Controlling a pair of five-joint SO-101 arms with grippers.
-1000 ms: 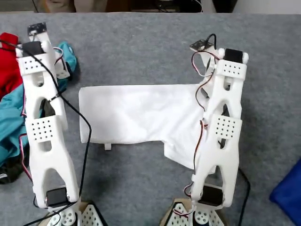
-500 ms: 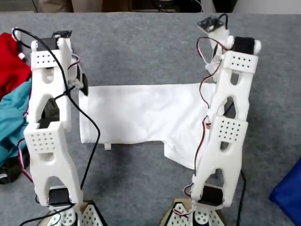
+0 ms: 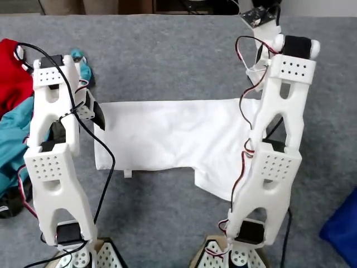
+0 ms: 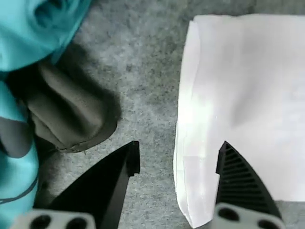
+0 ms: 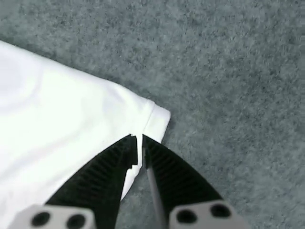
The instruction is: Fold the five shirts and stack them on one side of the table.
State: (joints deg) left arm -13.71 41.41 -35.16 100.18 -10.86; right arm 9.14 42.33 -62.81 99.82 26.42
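Observation:
A white shirt (image 3: 167, 134) lies flat and partly folded in the middle of the grey table, with one flap sticking out toward the near right. My left gripper (image 4: 177, 152) is open and straddles the white shirt's (image 4: 248, 95) left edge about midway along it; in the high view the left gripper (image 3: 92, 111) sits right at that edge. My right gripper (image 5: 137, 143) is shut, hanging just over the hemmed far-right corner of the white shirt (image 5: 57, 124).
A red shirt (image 3: 11, 78) and a teal shirt (image 3: 14, 134) are heaped at the left edge, with a dark grey garment (image 4: 71, 114) beside the teal one (image 4: 43, 24). A blue shirt (image 3: 343, 229) lies at the near right edge. Bare table (image 3: 167, 61) stretches behind the white shirt.
The left arm has swung from the teal heap toward the shirt's left edge. The right arm has risen higher, over the shirt's right corner.

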